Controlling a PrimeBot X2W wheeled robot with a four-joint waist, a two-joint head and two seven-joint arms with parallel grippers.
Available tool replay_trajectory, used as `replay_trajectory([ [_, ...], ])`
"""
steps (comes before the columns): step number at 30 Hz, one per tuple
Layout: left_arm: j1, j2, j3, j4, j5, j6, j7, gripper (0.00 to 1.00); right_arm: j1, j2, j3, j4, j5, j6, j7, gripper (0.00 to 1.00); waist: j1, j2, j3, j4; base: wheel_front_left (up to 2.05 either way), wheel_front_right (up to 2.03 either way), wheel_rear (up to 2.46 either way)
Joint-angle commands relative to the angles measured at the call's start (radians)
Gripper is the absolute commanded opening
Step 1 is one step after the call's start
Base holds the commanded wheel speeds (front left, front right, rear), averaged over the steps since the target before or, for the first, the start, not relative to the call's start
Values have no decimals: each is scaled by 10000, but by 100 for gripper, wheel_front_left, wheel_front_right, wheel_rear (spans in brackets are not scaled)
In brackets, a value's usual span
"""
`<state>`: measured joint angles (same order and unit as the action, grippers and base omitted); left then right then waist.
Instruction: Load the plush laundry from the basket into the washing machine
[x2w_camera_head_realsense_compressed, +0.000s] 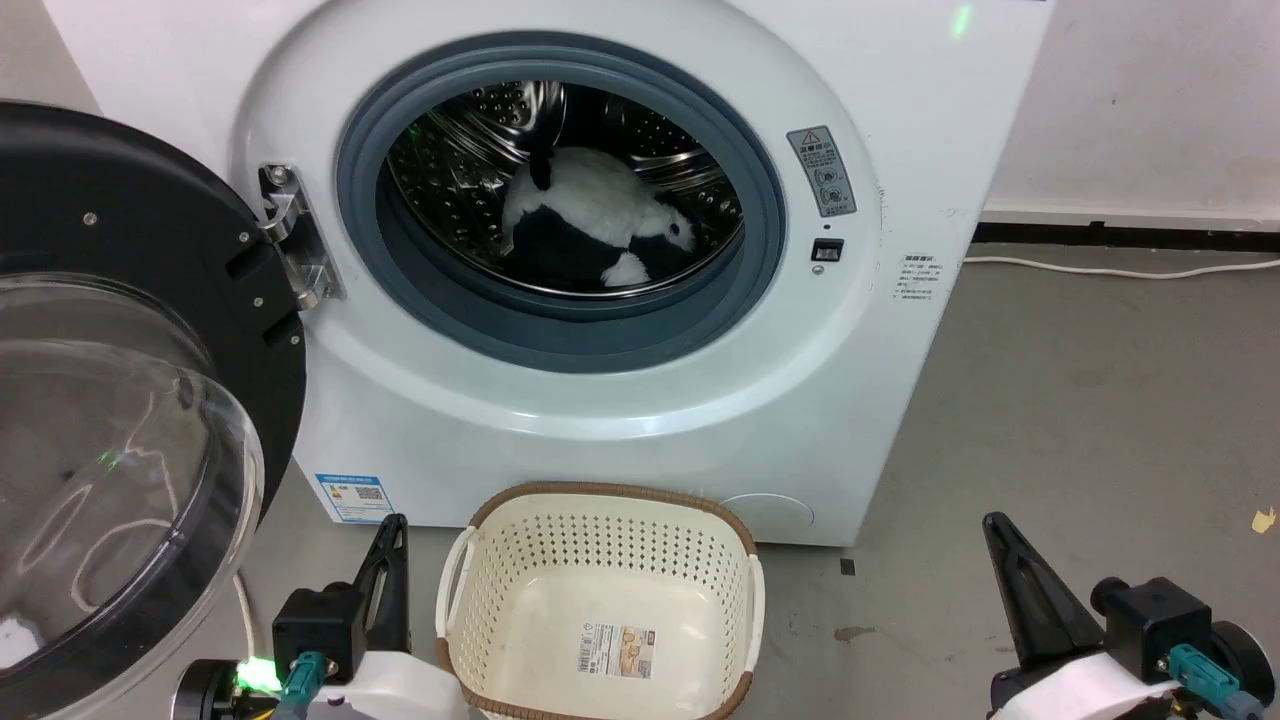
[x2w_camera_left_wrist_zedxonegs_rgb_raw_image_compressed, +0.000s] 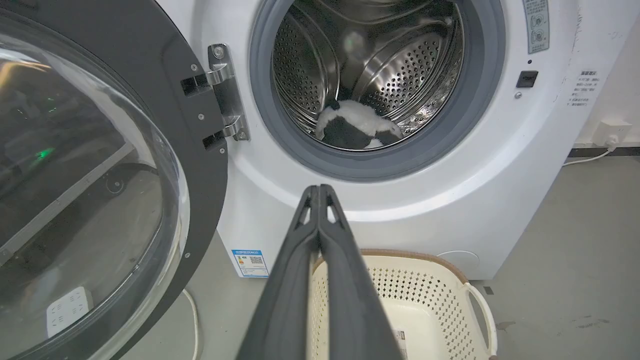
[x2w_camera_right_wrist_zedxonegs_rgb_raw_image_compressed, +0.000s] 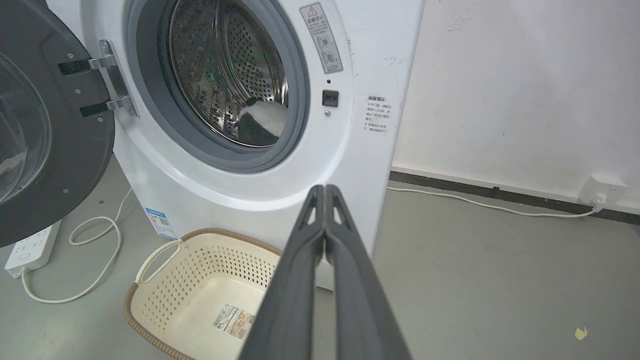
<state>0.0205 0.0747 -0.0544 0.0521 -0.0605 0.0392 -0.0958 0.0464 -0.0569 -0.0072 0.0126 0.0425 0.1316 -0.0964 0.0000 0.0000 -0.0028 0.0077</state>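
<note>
**Inspector:** What could not be made out?

**Assessor:** The fluffy black-and-white stuffed toy (x2w_camera_head_realsense_compressed: 590, 215) was partly hidden. Its lower side sat behind the grey rubber door ring (x2w_camera_head_realsense_compressed: 360, 200), and in the right wrist view the ring covered all but a small patch. The black-framed clear bubble door (x2w_camera_head_realsense_compressed: 150, 420) was cut off at the head view's left edge, and the cream perforated plastic basket (x2w_camera_head_realsense_compressed: 600, 492) at its bottom edge. The print on the basket's floor sticker (x2w_camera_head_realsense_compressed: 615, 650) was too small to read.

**Inspector:** Where did the toy lie relative to the claws?

**Assessor:** It lay on the bottom of the shiny perforated steel drum (x2w_camera_head_realsense_compressed: 450, 170), near its front edge, inside the large white front-loading washing machine (x2w_camera_head_realsense_compressed: 880, 400). Both claws were well apart from it, outside and lower. The left gripper (x2w_camera_left_wrist_zedxonegs_rgb_raw_image_compressed: 318, 188) had its fingers pressed together on nothing, just beside the basket's left rim. The right gripper (x2w_camera_right_wrist_zedxonegs_rgb_raw_image_compressed: 325, 187) was likewise closed and empty, off the basket's right side. The basket stood on the grey floor (x2w_camera_head_realsense_compressed: 1100, 420) before the machine's foot.
</note>
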Motion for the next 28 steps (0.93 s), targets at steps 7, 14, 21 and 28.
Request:
replay_trajectory([
  [7,-132,-80,107,-145,141,-107,203,0,-235,45,26,-72,-136,-7,205,0,0,0,4,-12,0,0,0],
  [14,-146,-111,190,-216,229,-161,346,0,-278,49,35,-82,-191,-7,349,0,0,0,9,-24,0,0,0],
  [21,-160,-142,273,-287,317,-215,490,0,-322,53,43,-92,-246,-8,493,0,0,0,13,-37,0,0,0],
  [28,-173,-173,355,-358,405,-269,632,0,-365,57,52,-102,-300,-8,636,0,0,0,18,-49,0,0,0],
])
